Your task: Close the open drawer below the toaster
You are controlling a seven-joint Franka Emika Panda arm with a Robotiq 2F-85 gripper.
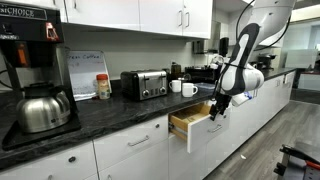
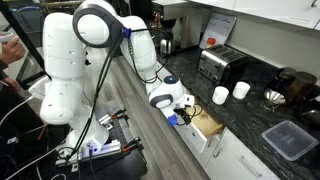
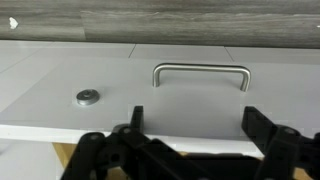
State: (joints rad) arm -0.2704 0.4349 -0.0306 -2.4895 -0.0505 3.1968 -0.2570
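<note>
Black gripper (image 3: pixel 195 150), fingers spread wide and empty, faced the pulled-out shallow white drawer (image 1: pixel 190 120) under the surface near the black-and-chrome toaster (image 1: pixel 145 84); silver bar handle (image 3: pixel 200 72) lay crosswise, straight ahead

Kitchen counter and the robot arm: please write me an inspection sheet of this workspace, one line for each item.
Surface: dark counter over white cabinets.
Job's things: drawer open, wood inside showing; its bar handle is free; toaster on the counter above, a little to one side.
Clutter: two white mugs, coffee maker, grey tray.
Gripper: gripper open, close to the drawer front; contact cannot be told.
Cables: cables with gear on the floor beside the robot base.
Surroundings: wood-look floor; nothing seen in the drawer's path.
</note>
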